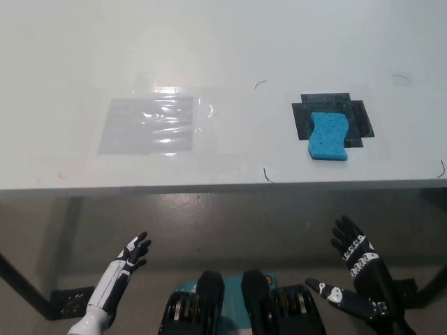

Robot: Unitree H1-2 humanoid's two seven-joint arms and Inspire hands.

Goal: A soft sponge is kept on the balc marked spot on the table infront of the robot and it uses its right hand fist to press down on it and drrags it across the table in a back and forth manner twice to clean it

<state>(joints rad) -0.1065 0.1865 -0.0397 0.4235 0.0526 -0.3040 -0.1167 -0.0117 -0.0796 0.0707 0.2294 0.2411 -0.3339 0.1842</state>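
A blue wavy-edged sponge [329, 136] lies on the black marked patch [332, 118] at the right of the white table [223, 70], its near end hanging over the patch's front edge. My black right hand [362, 269] is open, fingers spread, below the table's front edge at the lower right, well short of the sponge. The white left hand [126, 259] rests open at the lower left, also below the table edge.
A shiny clear plastic sheet [150, 123] is taped flat on the table's left half. Small pen arcs [260, 82] mark the surface around the middle. Table legs and floor plates [70, 300] show beneath the front edge.
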